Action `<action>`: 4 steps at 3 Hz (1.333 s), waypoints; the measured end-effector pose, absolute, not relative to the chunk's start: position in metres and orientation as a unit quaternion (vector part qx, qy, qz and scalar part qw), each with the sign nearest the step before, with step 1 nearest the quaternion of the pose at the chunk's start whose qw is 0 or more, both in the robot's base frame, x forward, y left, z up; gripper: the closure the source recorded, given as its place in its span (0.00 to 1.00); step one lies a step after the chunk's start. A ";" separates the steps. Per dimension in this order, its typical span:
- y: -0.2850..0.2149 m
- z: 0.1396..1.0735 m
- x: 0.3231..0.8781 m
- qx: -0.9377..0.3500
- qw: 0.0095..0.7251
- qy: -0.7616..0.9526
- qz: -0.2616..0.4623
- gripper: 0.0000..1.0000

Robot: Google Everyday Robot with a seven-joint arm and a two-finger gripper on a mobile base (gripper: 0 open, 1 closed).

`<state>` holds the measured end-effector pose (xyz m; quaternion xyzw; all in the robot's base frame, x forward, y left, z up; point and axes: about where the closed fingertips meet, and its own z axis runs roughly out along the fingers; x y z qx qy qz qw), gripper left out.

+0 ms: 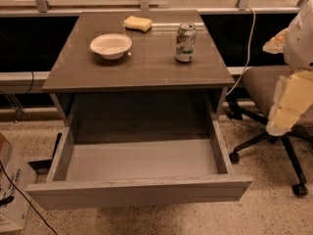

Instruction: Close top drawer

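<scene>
The top drawer (142, 192) of the grey cabinet is pulled far out toward me. Its plain flat front faces me low in the view and its pale grey inside (142, 158) is empty. My gripper (289, 106), with pale yellow padded parts, hangs at the right edge of the view. It is above and to the right of the drawer's right front corner, apart from the drawer and in front of a chair. The lower drawer fronts are hidden under the open drawer.
On the cabinet top (142, 67) stand a white bowl (111, 45), a yellow sponge (137, 23) and a green can (185, 43). An office chair (266, 89) on castors stands right of the cabinet. A cardboard box (10, 190) sits at the lower left. A white cable (250, 43) hangs behind.
</scene>
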<state>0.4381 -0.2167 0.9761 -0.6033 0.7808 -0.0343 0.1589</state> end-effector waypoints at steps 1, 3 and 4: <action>-0.217 0.976 0.438 -0.603 0.159 0.781 -0.034 0.00; -0.212 0.952 0.435 -0.598 0.138 0.789 -0.022 0.47; -0.211 0.921 0.426 -0.595 0.114 0.795 -0.011 0.70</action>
